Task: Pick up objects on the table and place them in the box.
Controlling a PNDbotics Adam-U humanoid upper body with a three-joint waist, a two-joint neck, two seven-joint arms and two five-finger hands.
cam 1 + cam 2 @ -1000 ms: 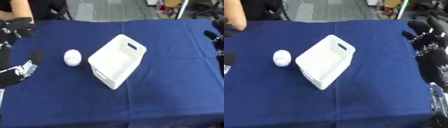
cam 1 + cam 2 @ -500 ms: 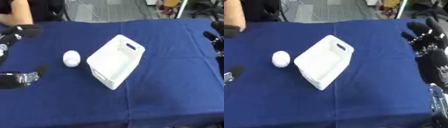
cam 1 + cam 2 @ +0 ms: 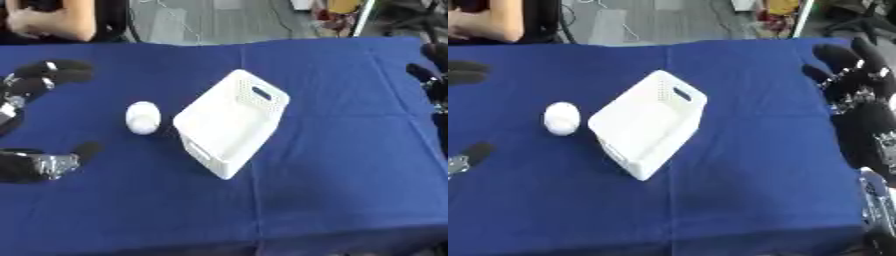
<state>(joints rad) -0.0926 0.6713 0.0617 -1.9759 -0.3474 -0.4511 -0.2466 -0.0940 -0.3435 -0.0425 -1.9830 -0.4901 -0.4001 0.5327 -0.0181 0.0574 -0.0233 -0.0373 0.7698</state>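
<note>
A white perforated box (image 3: 229,122) sits near the middle of the table (image 3: 341,170), which is draped in a blue cloth. The box lies askew, 1 corner pointing toward the near edge, its open top facing up, and a slot handle shows in its far end wall. Nothing can be seen inside it.

Just to the left of the box, close to its side but with a sliver of blue between them, lies a white rounded object (image 3: 143,117) (egg-like in outline; no more can be made out of it).

The left robot hand (image 3: 35,85) shows at the left edge of the left eye view, well apart from the white object, its dark fingers spread and relaxed with the thumb (image 3: 61,162) reaching out lower down; it holds nothing.

The right robot hand (image 3: 852,80) is best seen in the right eye view, at the right edge by the far corner of the table. Its fingers point up and are relaxed, empty, and well apart from the box.
</note>
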